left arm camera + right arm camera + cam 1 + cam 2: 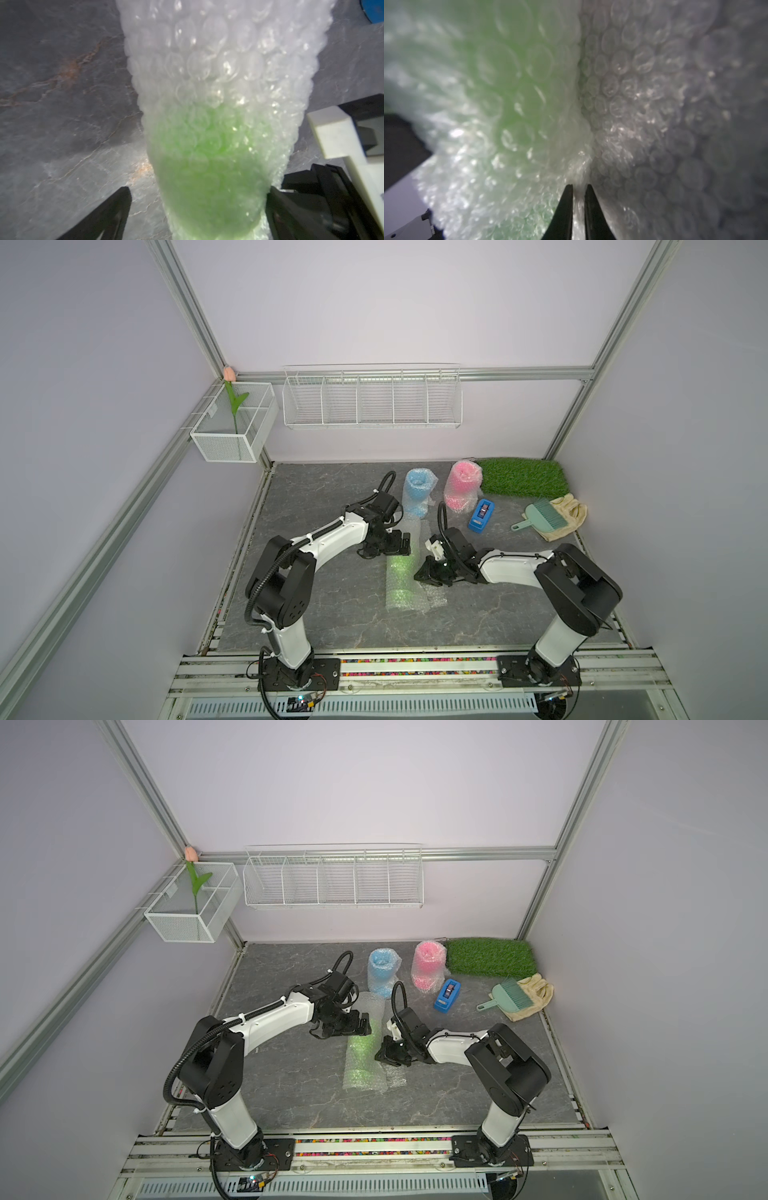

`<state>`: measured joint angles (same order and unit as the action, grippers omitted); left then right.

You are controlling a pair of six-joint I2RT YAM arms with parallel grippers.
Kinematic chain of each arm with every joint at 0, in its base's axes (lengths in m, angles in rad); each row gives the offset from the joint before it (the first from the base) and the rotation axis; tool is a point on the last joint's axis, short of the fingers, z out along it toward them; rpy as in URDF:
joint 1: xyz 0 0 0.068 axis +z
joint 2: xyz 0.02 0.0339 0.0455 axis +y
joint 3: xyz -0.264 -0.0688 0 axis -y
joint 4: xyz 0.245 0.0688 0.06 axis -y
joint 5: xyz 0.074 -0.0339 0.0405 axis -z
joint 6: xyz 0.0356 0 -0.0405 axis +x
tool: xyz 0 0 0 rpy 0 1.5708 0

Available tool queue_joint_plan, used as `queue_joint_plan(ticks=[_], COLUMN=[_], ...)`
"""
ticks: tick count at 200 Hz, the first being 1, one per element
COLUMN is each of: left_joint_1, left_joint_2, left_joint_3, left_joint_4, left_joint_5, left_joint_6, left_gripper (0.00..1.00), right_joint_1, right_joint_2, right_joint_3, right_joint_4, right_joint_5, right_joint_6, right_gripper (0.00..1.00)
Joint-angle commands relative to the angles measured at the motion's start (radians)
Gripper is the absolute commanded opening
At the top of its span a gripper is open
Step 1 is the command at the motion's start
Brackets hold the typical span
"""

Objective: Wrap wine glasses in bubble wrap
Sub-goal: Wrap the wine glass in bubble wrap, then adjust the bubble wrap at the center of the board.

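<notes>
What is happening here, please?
Plastic goblets are being wrapped. The lime green stemmed goblet lies on the grey table, rolled in a clear bubble wrap sheet. The left gripper is open astride the roll; the right gripper, jaws nearly together, is at its side. The sky blue goblet and the magenta pink goblet stand wrapped at the back.

Green goblet [398, 572] flat inside bubble wrap [415, 526].

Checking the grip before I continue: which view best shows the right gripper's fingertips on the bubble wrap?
The right wrist view: the right gripper shows its tips nearly shut, with bubble wrap film between them. In both top views its own body hides the tips. The left wrist view catches only part of its body.
</notes>
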<state>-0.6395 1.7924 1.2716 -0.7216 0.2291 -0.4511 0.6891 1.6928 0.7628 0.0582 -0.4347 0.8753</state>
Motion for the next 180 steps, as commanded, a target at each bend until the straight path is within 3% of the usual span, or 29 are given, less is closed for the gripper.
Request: queue_joint_plan(ticks=[1, 67, 80, 97, 116, 142, 180], left_joint_1=[0.004, 0.004, 0.003, 0.003, 0.003, 0.003, 0.003], left_joint_2=[0.046, 0.094, 0.101, 0.107, 0.111, 0.113, 0.121], left_joint_3=[0.001, -0.003, -0.005, -0.014, -0.018, -0.023, -0.020], left_joint_4=[0.025, 0.073, 0.087, 0.106, 0.113, 0.110, 0.109], left_joint_5=[0.014, 0.042, 0.048, 0.061, 0.067, 0.065, 0.071], left_joint_6=[0.001, -0.030, -0.042, -0.049, -0.048, -0.044, -0.046], left_gripper=[0.98, 0.90, 0.86, 0.83, 0.81, 0.81, 0.81], right_joint_1=[-0.014, -0.062, -0.066, -0.068, -0.069, -0.067, -0.049], right_joint_2=[-0.072, -0.236, -0.238, -0.207, -0.167, -0.126, -0.079], right_joint_3=[-0.012, -0.003, -0.024, -0.041, -0.079, -0.133, -0.157], right_joint_4=[-0.085, -0.406, -0.393, -0.335, -0.195, 0.037, 0.297], right_joint_5=[0.034, 0.205, 0.188, 0.098, -0.011, -0.121, -0.216], right_joint_6=[-0.040, -0.189, -0.201, -0.210, -0.169, -0.062, 0.079], right_gripper=[0.24, 0.71, 0.84, 0.93, 1.00, 0.89, 0.89])
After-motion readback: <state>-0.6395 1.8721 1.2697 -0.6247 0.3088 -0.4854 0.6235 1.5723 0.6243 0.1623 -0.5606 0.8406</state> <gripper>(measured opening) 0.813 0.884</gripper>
